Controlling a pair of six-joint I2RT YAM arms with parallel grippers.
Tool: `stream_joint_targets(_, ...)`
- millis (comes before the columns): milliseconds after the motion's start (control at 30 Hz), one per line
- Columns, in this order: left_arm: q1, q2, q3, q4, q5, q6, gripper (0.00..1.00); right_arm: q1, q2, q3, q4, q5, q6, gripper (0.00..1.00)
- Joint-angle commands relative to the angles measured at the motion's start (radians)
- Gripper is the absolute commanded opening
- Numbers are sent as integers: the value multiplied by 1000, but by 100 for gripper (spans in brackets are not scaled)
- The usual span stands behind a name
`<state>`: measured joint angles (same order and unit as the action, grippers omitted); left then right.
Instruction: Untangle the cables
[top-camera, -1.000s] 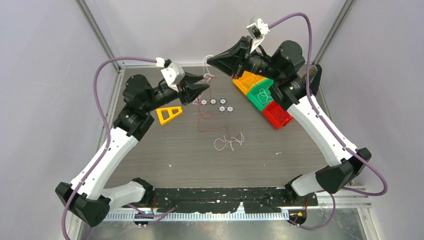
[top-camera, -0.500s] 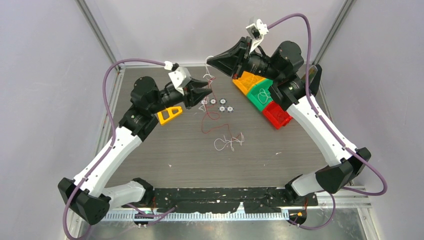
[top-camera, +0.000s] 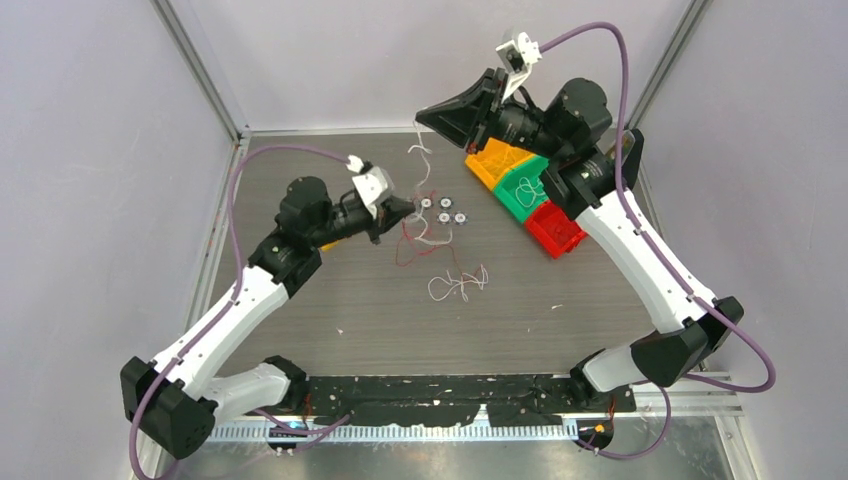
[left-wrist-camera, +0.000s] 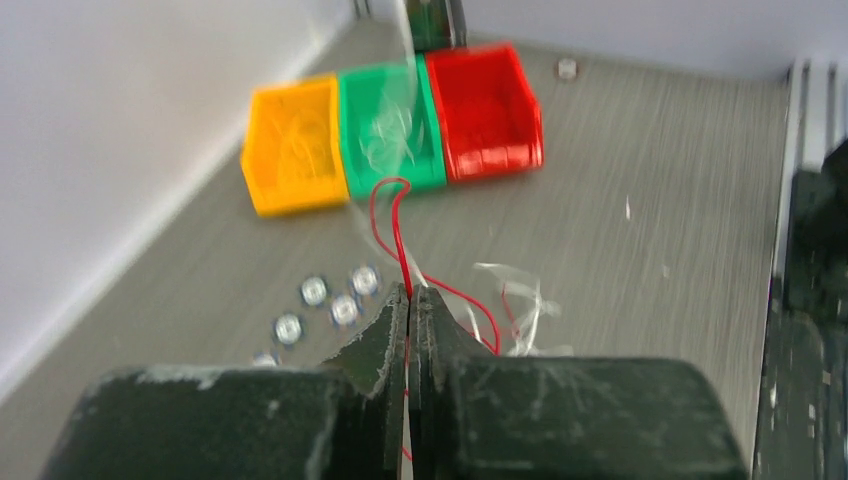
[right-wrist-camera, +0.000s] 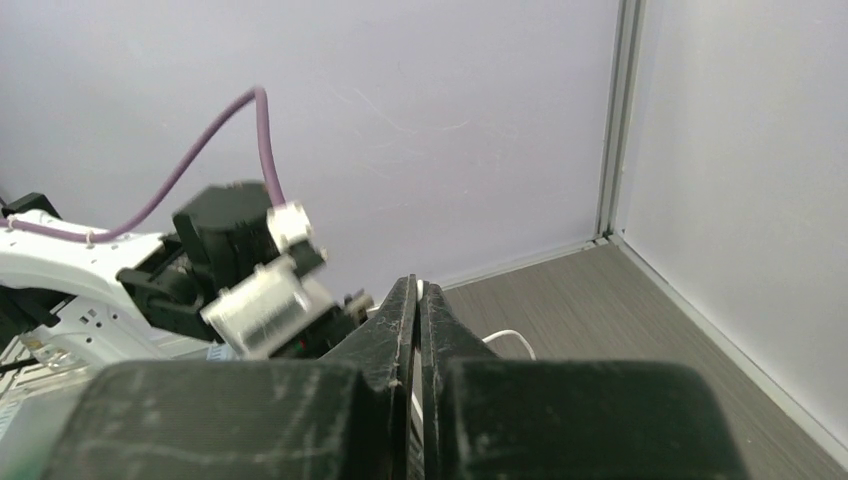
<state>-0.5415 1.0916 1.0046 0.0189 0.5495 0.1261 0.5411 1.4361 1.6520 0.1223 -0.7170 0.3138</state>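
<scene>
Left gripper (left-wrist-camera: 410, 292) is pressed together, pinching the red cable (left-wrist-camera: 393, 212). The strand runs straight into the closed tips and loops up ahead of them toward the bins. Right gripper (right-wrist-camera: 418, 285) is also pressed together, pinching a white cable (top-camera: 419, 152). It sits high above the tabletop (top-camera: 330, 310), and the cable hangs from its tips down to the crossing just beside the left gripper. Red and white overlap there, low, just past the left tips.

A second white tangle (top-camera: 459, 284) lies flat, apart from both grippers, toward the arm bases. Ahead of the left gripper: orange bin (left-wrist-camera: 295, 145), green bin (left-wrist-camera: 390, 125) with some white wire in it, red bin (left-wrist-camera: 485, 95). Small round metal pieces (left-wrist-camera: 330, 300) lie to the left of its tips.

Step in hand, my read: the separation pull, with one colour per gripper and the crossing between them.

Next move probably calls for drawing the two apart, left dragging red low and away, right holding white up. It should go slowly so the thin wire doesn't slip the pinch or cinch tighter. The red cable could sweep the round pieces or catch the flat tangle. Can't tell how tight the crossing is; it's too thin and blurred.
</scene>
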Motion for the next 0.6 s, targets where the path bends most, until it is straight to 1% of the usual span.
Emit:
stream_joint_targets(0,3,-30,-136,-142,-25,152,5,-19,-20,131,86,45,13,5)
stream_joint_targets(67,10,-50,-183,-162,-41,187,7,-28,-15,152,90,46,25,5)
stream_joint_targets(167,22,-73,-241,-183,-62,221,8,-34,-13,164,95,48,35,5)
stream_joint_targets(367,83,-107,-298,-249,-75,248,0,-69,-12,175,90,58,31,5)
stream_joint_targets(433,104,-122,-301,-263,-62,236,0,-91,-9,179,86,58,34,5)
stream_joint_targets(467,118,-138,-289,-265,-25,214,6,-97,-7,180,85,55,41,5)
stream_joint_targets(500,128,-155,-273,-252,31,182,22,-104,-3,178,84,46,46,5)
stream_joint_targets(567,126,-184,-238,-194,118,117,64,-106,1,169,83,32,57,6)
